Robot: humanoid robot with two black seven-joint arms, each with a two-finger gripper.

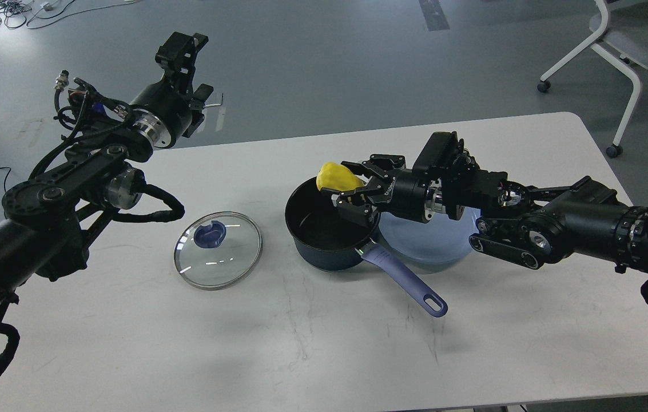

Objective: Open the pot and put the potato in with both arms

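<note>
Head view: potato (337, 176) in R gripper (353, 187)

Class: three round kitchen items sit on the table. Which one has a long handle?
The pot, the dark, open saucepan with a lavender handle. The glass lid has only a knob; the blue-grey plate has none.

The big white bench (312, 343) with rounded corners had faint scuff marks on its top. A round glass lid (218, 250) with a purple knob lay flat on it, left of the dark round pot (324, 232). The pot's long purple handle pointed toward the front. A flat pale blue plate (432, 243) sat just beside the pot on its right.
</note>
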